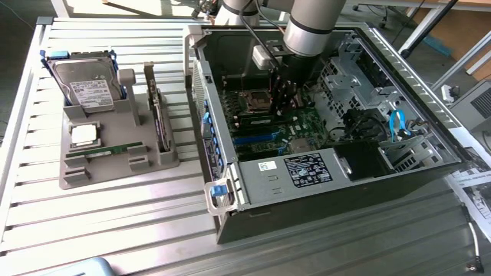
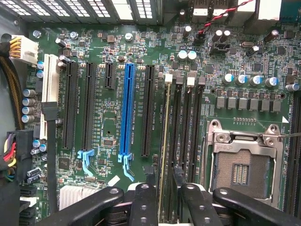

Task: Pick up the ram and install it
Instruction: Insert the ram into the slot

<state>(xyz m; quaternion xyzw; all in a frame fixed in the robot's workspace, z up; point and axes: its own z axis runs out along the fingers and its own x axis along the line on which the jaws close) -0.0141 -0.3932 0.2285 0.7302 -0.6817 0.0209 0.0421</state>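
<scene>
The open computer case (image 1: 322,132) on the slatted surface (image 1: 100,213) is seen from above and well back in the exterior view, while its motherboard (image 2: 117,141), shared by both, is faced closely from the wrist.

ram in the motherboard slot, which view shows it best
The wrist view: the ram stands edge-on in its slot, running up between the open fingers of the gripper. The exterior view gives just a dark strip of it beside the arm.

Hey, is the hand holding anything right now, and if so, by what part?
Nothing held. The hand is open astride the top edge of the ram, which stands in its motherboard slot.
</scene>
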